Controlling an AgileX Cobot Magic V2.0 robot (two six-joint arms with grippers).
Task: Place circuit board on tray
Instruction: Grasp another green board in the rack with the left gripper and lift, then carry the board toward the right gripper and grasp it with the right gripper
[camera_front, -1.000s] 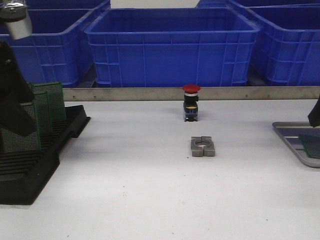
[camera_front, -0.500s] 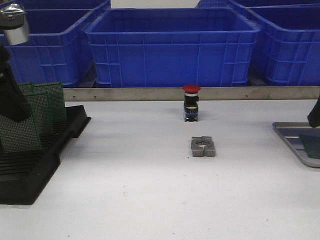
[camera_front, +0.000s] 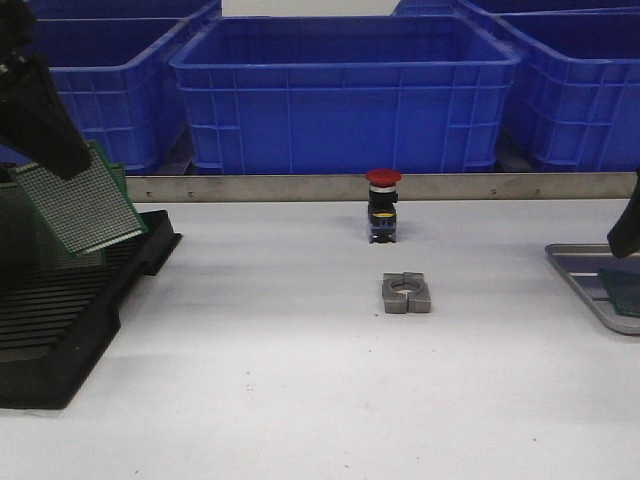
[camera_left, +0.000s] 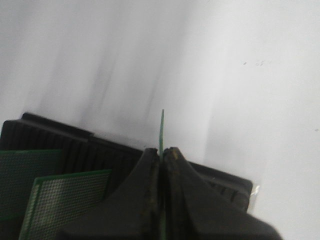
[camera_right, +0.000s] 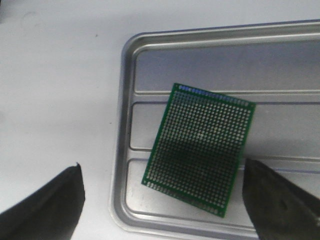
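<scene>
While the left end effector (camera_front: 75, 165) stays out of it, clamped on the top edge of a green circuit board (camera_front: 82, 208) that hangs tilted above the black slotted rack (camera_front: 70, 310) at the left of the frame, clear of the slots for carrying: tray (camera_front: 580, 275) at the right edge on the white worktop (camera_front: 300, 390), one board (camera_right: 200, 147) already flat inside; right end effector (camera_right: 165, 195) above it, fingers apart, empty

I see a green perforated circuit board (camera_front: 82, 204) pinched edge-on between my left gripper's (camera_left: 162, 152) fingers, tilted. A second green board (camera_right: 199, 148) lies flat, skewed, in the silver-grey ridged metal tray (camera_right: 126, 115) below my right gripper's (camera_right: 170, 202) spread fingers.
</scene>
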